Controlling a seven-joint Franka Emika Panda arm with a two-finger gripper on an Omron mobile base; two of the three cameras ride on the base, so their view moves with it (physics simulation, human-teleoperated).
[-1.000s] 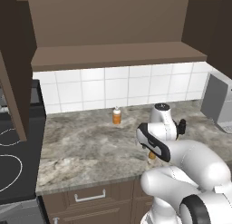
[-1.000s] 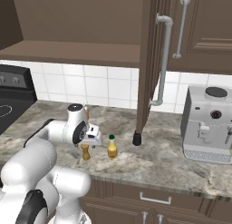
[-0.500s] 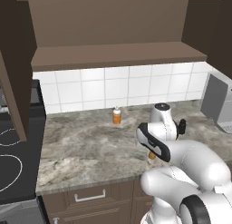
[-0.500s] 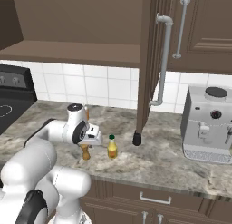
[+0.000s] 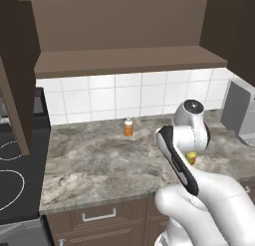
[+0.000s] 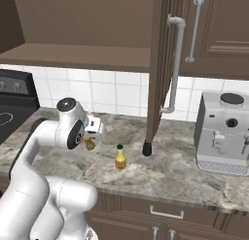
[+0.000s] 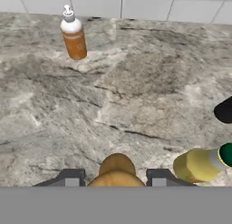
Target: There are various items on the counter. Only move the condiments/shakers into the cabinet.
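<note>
The end effector has lifted, clenched on the wooden shaker.

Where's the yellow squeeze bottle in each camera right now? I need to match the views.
Left base view: yellow squeeze bottle at right of centre, mostly hidden behind the arm.
Right base view: yellow squeeze bottle upright at mid-counter, left of the black shaker.
Hand view: yellow squeeze bottle at lower right.
Shared landmark: the white tile backsplash.
</note>
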